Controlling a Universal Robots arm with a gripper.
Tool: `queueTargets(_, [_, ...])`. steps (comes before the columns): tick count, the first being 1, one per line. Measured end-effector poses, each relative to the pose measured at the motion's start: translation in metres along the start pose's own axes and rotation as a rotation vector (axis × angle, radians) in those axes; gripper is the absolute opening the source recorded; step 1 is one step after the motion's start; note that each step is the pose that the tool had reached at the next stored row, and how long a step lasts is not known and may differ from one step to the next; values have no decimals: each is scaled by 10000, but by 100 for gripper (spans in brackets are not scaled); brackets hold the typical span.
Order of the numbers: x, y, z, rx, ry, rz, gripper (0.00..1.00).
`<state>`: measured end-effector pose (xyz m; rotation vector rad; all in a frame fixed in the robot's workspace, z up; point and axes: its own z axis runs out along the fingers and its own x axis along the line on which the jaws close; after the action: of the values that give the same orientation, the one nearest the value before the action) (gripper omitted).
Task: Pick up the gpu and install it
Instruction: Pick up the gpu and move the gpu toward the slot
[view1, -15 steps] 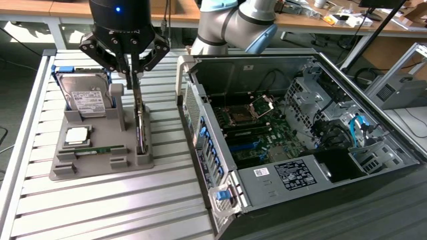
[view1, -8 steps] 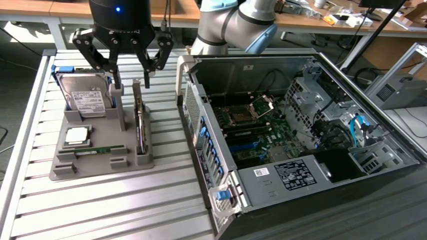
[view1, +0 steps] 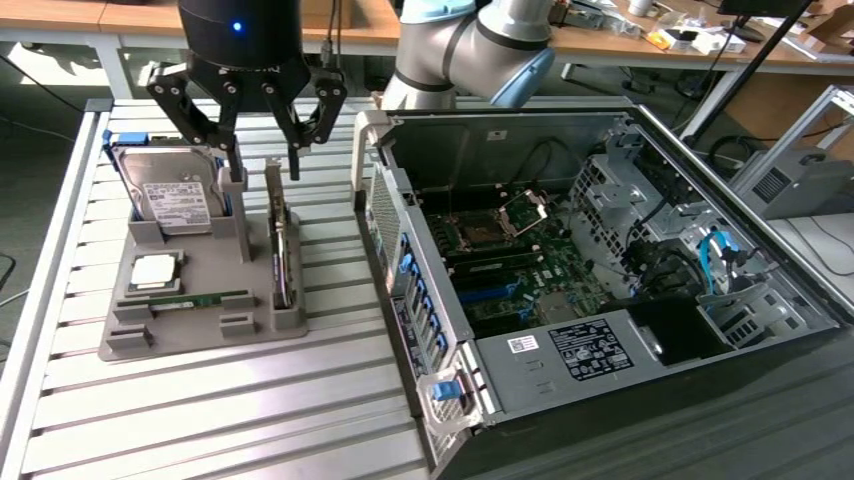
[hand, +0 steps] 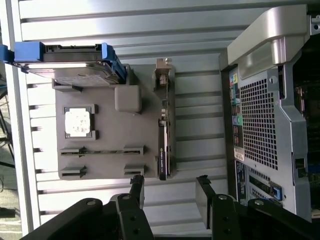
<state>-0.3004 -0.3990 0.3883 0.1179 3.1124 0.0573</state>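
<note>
one slatted bench (view1: 240, 425). one gray parts tray (view1: 200, 338) on it, at the exterior view's left. in the tray: one hard drive (view1: 174, 195), one cpu chip (view1: 151, 271), one green ram stick (view1: 198, 298) and one gpu (view1: 279, 245). one open computer case (view1: 400, 265) at the exterior view's right. one tool (view1: 264, 175) with two fingers (hand: 137, 192).

arm (view1: 461, 50) cut off at the exterior view's top edge, bottom edge of the gpu (view1: 279, 240) hidden in the grey holder (view1: 200, 335), hard drive (view1: 180, 200) label too small to read, computer case (hand: 265, 100) partly cut off in the wrist view
</note>
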Motion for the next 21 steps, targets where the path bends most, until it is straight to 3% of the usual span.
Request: queueTargets(21, [1,-2,41,-31,3,1,54])
